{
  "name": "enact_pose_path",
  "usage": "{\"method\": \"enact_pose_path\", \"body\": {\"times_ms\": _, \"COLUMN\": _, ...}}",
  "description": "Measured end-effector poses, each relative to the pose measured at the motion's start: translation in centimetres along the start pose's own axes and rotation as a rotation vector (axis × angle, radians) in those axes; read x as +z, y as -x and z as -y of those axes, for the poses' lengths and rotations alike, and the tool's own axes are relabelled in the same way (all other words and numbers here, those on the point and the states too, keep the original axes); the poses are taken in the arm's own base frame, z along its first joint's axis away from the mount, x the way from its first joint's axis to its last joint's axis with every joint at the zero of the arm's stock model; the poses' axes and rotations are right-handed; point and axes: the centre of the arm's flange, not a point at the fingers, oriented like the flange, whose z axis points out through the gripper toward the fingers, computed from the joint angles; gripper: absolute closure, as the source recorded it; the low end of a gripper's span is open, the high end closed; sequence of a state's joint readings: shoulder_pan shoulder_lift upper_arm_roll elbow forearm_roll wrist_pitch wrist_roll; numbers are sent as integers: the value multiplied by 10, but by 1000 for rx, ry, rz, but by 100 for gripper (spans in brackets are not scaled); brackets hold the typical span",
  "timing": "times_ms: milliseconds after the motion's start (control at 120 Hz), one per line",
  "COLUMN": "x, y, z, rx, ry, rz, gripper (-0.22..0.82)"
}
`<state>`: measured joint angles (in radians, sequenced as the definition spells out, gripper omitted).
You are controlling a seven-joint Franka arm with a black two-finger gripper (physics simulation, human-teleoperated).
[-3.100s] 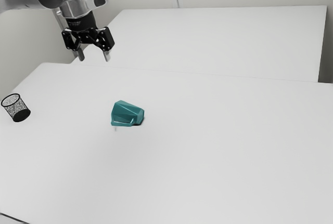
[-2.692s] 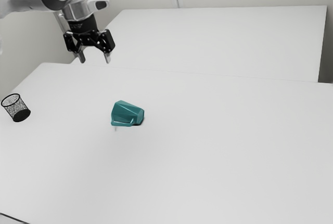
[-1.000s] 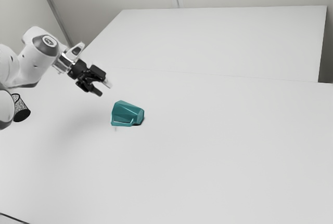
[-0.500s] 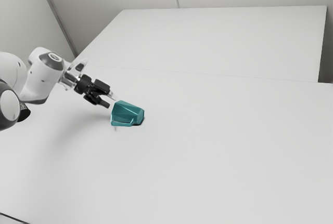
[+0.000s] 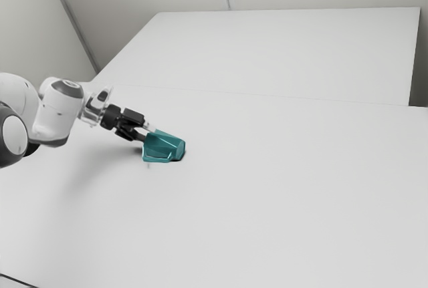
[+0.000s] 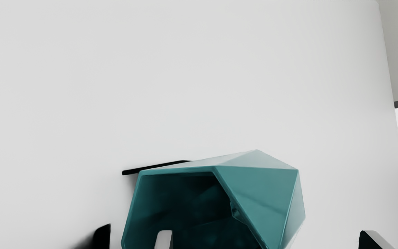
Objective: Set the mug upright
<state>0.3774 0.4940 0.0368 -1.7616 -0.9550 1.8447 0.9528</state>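
Observation:
The teal faceted mug [image 5: 164,146] lies on its side on the white table, its base toward the exterior view's right. At its mouth end, on the exterior view's left, my gripper [image 5: 145,133] reaches down at a slant. From the wrist view, the mug [image 6: 261,193] shows its dark opening facing my hand. My gripper [image 6: 268,240] is open, one fingertip [image 6: 163,239] in front of the opening and the other out past the faceted side. Whether the first tip is inside the mug, I cannot tell.
A dark mesh cup [image 5: 31,148] is mostly hidden behind the arm at the exterior view's left. The white table [image 5: 281,188] spreads around the mug, with a raised white surface [image 5: 281,51] behind it. A dark cable [image 5: 19,280] crosses the near left corner.
From high above the table's far left, my gripper has swung down and tilted, then advanced toward the exterior view's right up to the mug. The mug has not moved; the arm now covers most of the mesh cup.

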Motion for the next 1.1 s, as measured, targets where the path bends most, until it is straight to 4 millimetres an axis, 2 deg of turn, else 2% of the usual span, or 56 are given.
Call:
{"method": "enact_pose_path", "body": {"times_ms": 108, "x": 9, "y": 7, "z": 5, "rx": -4, "ry": 37, "rz": -19, "gripper": 2}}
{"method": "enact_pose_path", "body": {"times_ms": 300, "x": 14, "y": 8, "z": 6, "rx": 26, "ry": 61, "rz": -37, "gripper": 5}}
{"method": "enact_pose_path", "body": {"times_ms": 500, "x": 15, "y": 8, "z": 4, "rx": 60, "ry": 68, "rz": -41, "gripper": 28}}
{"method": "enact_pose_path", "body": {"times_ms": 725, "x": 16, "y": 7, "z": 3, "rx": 90, "ry": 68, "rz": -42, "gripper": 59}}
{"method": "enact_pose_path", "body": {"times_ms": 958, "x": 16, "y": 4, "z": -2, "rx": 117, "ry": 62, "rz": -42, "gripper": 72}}
{"method": "enact_pose_path", "body": {"times_ms": 1100, "x": 15, "y": 2, "z": -16, "rx": 138, "ry": 67, "rz": -40, "gripper": 76}}
